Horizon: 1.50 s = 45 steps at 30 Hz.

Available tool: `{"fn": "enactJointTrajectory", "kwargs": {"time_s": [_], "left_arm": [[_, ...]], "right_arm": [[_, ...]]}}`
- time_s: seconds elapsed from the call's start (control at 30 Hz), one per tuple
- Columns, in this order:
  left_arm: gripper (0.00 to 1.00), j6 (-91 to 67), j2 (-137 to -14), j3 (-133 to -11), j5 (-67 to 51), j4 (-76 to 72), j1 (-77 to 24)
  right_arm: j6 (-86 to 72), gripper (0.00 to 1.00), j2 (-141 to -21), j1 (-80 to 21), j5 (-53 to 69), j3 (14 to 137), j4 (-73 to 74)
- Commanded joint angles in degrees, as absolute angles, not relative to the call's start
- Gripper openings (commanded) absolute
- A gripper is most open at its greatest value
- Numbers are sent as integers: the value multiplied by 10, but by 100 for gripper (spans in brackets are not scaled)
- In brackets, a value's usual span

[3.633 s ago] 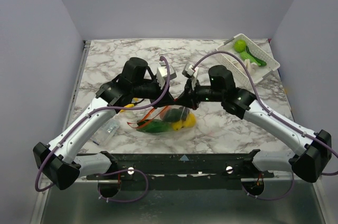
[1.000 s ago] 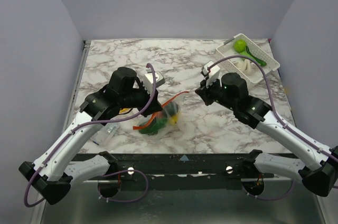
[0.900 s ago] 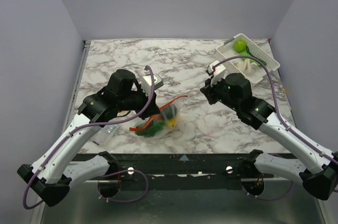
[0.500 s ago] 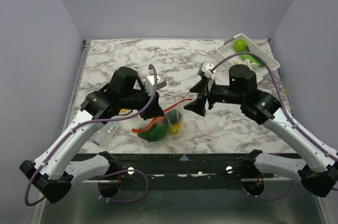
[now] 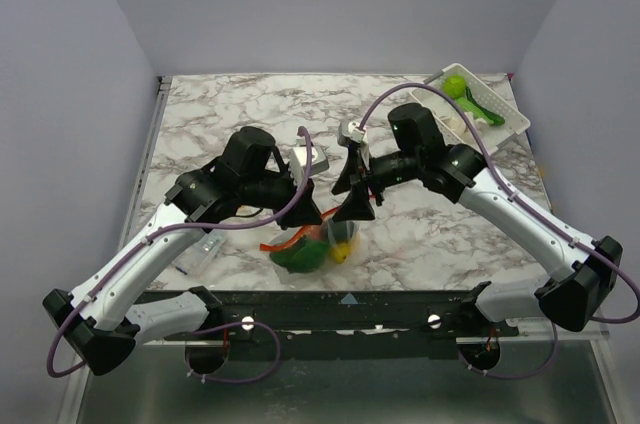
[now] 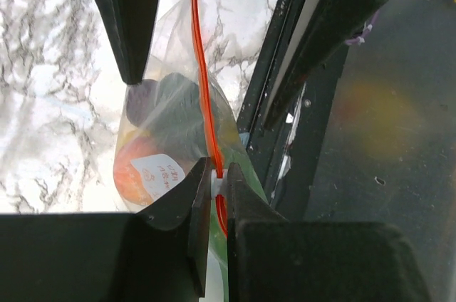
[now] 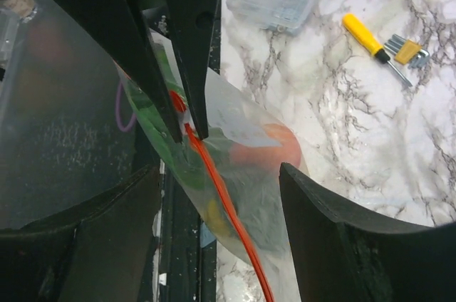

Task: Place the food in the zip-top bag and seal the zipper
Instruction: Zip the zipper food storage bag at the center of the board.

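Food [image 5: 298,256] sits bunched in the bottom of the zip-top bag [image 5: 322,236]: green and yellow pieces show from above, and the left wrist camera shows an orange piece with a white sticker, a purple one and a dark green one pressed against the clear film. From above, the bag lies toward 6 o'clock on the marble table [image 5: 230,109], close to the near edge; whether its bottom rests on the surface cannot be told. The red-orange zipper [image 6: 202,67] runs along the bag's mouth. The left gripper [image 6: 217,182] is clamped on it, jaws pinched tight on the strip. The right gripper [image 5: 350,192], at 1 o'clock from the bag, points mostly sideways with its jaws spread wide, holding nothing; in its wrist view the strip passes between its fingers [image 7: 335,238]. A clear plastic box [image 5: 204,244] lies at 9 o'clock from the bag, with a yellow-handled tool [image 7: 362,34] near it. At 2 o'clock on the table, a white slotted basket [image 5: 500,130] holds a bright green toy fruit [image 5: 455,85].
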<state>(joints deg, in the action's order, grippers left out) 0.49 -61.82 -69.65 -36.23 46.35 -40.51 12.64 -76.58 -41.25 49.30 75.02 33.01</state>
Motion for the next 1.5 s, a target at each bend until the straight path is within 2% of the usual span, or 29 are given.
{"fn": "enactJointTrajectory", "kwargs": {"time_s": [0.0, 0.17, 0.37, 0.4, 0.43, 0.47, 0.5, 0.6, 0.77, 0.93, 1.2, 1.33, 1.37, 1.47], "left_arm": [[0, 17, -593, -686, -362, 381, -418], [0, 28, -585, -666, -348, 357, -427], [0, 33, -592, -664, -347, 357, -429], [0, 31, -591, -664, -345, 355, -429], [0, 30, -590, -664, -341, 353, -429], [0, 29, -589, -664, -335, 353, -430], [0, 28, -588, -664, -328, 353, -430], [0, 18, -584, -662, -289, 349, -430], [0, -24, -586, -656, -171, 352, -430], [0, -48, -594, -646, -127, 360, -430], [0, -49, -593, -650, -98, 387, -430], [8, -49, -579, -645, -88, 386, -430], [11, -50, -575, -644, -83, 387, -430], [38, -45, -562, -639, -94, 387, -429]], "right_arm": [[113, 70, -765, -413, 541, 732, 311], [107, 64, -786, -414, 527, 740, 309], [104, 49, -799, -417, 507, 738, 300], [103, 44, -798, -418, 496, 735, 297], [96, 31, -797, -420, 478, 730, 288], [78, 13, -794, -421, 455, 723, 274], [42, 0, -793, -421, 407, 720, 260], [-48, 0, -798, -424, 282, 721, 255], [-166, 0, -795, -437, -16, 716, 285], [-264, 0, -797, -437, -183, 720, 343], [-298, 0, -758, -436, -245, 683, 334], [-307, 0, -735, -437, -220, 666, 306], [-308, 0, -731, -437, -211, 661, 299], [-273, 0, -721, -437, -154, 645, 268]]}}
